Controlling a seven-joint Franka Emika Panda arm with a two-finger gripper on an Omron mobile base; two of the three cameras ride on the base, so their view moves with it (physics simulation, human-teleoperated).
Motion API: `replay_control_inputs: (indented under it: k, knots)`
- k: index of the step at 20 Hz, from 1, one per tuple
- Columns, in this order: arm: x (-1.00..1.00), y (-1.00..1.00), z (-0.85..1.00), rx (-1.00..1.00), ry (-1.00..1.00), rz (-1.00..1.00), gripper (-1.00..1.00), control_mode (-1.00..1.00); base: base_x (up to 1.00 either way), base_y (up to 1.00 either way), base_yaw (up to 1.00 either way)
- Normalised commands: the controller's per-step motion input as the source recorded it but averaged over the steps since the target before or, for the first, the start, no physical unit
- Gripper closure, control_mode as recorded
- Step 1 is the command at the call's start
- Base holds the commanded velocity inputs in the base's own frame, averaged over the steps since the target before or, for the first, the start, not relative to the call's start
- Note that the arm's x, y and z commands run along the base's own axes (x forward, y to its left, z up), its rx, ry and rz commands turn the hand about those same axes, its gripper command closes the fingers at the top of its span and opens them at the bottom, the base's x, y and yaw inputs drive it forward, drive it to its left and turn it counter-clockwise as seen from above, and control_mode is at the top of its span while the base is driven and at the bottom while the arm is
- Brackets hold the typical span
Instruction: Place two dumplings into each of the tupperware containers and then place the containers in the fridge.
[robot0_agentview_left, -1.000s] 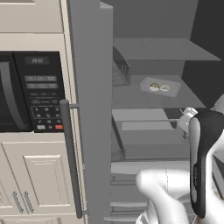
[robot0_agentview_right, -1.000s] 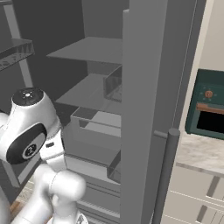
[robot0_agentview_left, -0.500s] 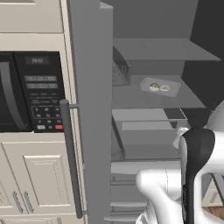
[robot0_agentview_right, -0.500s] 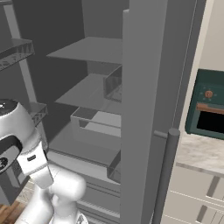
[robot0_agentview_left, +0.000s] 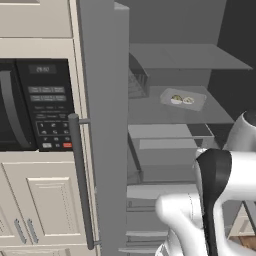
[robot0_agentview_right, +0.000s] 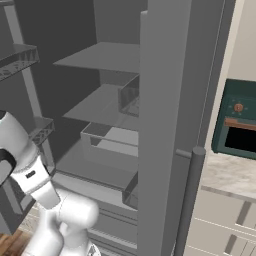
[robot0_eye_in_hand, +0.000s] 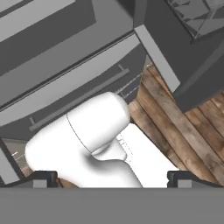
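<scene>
We count one fridge (robot0_agentview_left: 105, 125) with its door open, and one tupperware container (robot0_agentview_left: 183, 99) on a shelf inside it. In that container we count two dumplings (robot0_agentview_left: 176, 99). Beside the fridge we see one microwave (robot0_agentview_left: 35, 105). In the right base view we count one oven (robot0_agentview_right: 239, 127) above one counter (robot0_agentview_right: 227, 175).

The white arm (robot0_agentview_left: 215, 200) is folded low, its dark-jointed elbow raised at the lower right of the left base view and at the lower left of the right base view. The pincer (robot0_eye_in_hand: 112, 178) points downward, its two dark fingertips (robot0_eye_in_hand: 41, 178) spread wide apart, holding nothing.
</scene>
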Motion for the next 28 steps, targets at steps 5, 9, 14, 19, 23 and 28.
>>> replay_control_inputs:
  k: [5, 9, 14, 19, 23, 28]
  knots:
    - [-0.05, -0.27, -0.09, 0.08, -0.10, 0.11, -1.00, -1.00, 0.00, 0.00, 0.00]
    - [0.00, 0.00, 0.00, 0.00, 0.00, 0.00, -1.00, 1.00, -0.48, -0.24, 0.02]
    - [0.00, 0.00, 0.00, 0.00, 0.00, 0.00, -1.00, 1.00, -0.80, -0.05, 0.00]
    - [0.00, 0.00, 0.00, 0.00, 0.00, 0.00, -1.00, 1.00, -0.73, 0.11, 0.24]
    - [0.00, 0.00, 0.00, 0.00, 0.00, 0.00, -1.00, 1.00, -0.41, 0.48, 0.58]
    - [0.00, 0.00, 0.00, 0.00, 0.00, 0.00, -1.00, 1.00, -0.08, 0.73, 0.66]
